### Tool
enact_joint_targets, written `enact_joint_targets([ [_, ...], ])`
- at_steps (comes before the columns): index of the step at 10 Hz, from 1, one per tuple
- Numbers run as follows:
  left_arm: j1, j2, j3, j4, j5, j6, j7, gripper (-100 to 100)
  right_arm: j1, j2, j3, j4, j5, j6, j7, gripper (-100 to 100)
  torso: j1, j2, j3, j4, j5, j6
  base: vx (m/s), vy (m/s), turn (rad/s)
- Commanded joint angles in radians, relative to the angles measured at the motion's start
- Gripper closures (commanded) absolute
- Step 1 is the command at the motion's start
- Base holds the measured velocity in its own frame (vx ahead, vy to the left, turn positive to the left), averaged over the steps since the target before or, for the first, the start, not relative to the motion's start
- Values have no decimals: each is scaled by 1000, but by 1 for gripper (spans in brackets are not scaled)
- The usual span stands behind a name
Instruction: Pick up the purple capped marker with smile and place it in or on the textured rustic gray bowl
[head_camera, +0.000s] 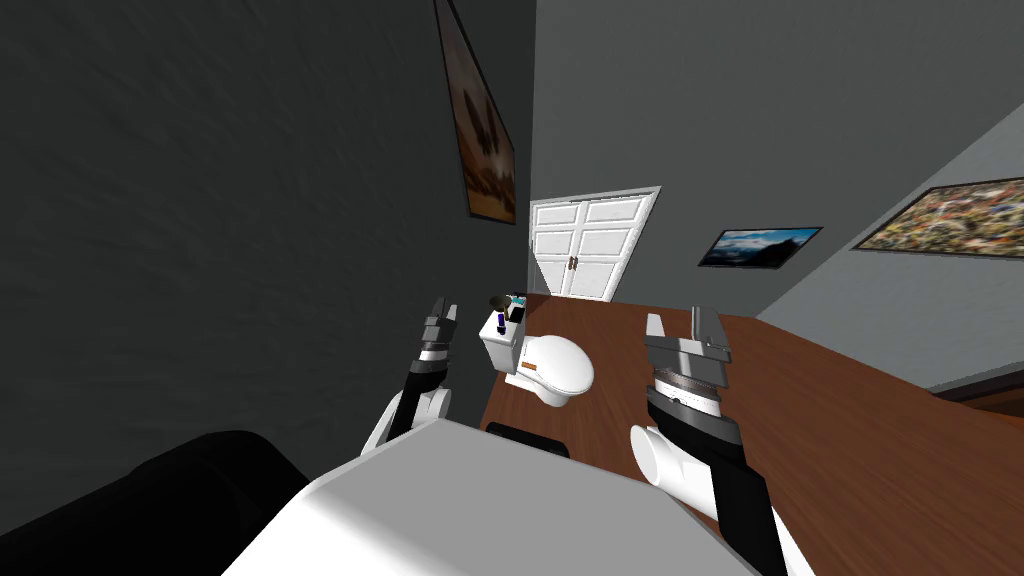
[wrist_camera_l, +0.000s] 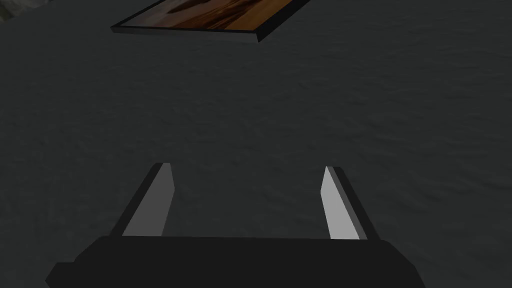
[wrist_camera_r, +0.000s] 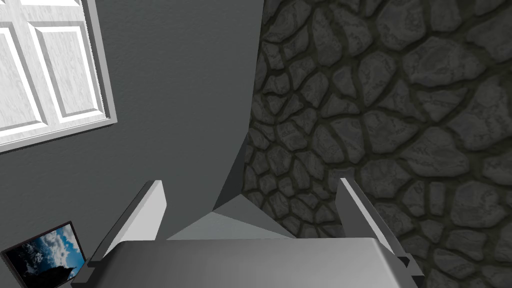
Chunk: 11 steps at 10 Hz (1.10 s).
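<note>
white toilet (head_camera: 550, 368) ahead in the head view; the marker (head_camera: 500, 322) sits on its tank (head_camera: 497, 347), just beside the dark bowl (head_camera: 496, 302). i judge this the approach step: next calls for closing in and reaching. left gripper (head_camera: 445, 305) and right gripper (head_camera: 678, 325) hang well apart from the tank.

left wrist view: fingers (wrist_camera_l: 150, 205) spread wide, holding nothing.

right wrist view: fingers (wrist_camera_r: 142, 215) equally wide, touching nothing.

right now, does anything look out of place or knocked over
Only the toilet tank: a purple-capped marker seems to stand upright on it beside a dark bowl, odd things for a bathroom. Nothing looks spilled or broken.
</note>
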Motion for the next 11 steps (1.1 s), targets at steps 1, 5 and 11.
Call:
enact_joint_targets([
  [1,-1,30,-3,12,-6,-2,-5,-100,0,0,0,0,0,0,0,0,0,0,0,0,0,0,-14,-13,-18],
  [5,-8,98,-13,73,-32,-9,-33,-100,0,0,0,0,0,0,0,0,-2,3,2,1,-1,0,-45,-38,-30],
  [11,-32,145,-29,221,-96,-22,-106,-100,0,0,0,0,0,0,0,0,-4,3,2,1,-1,0,-50,-62,-42],
])
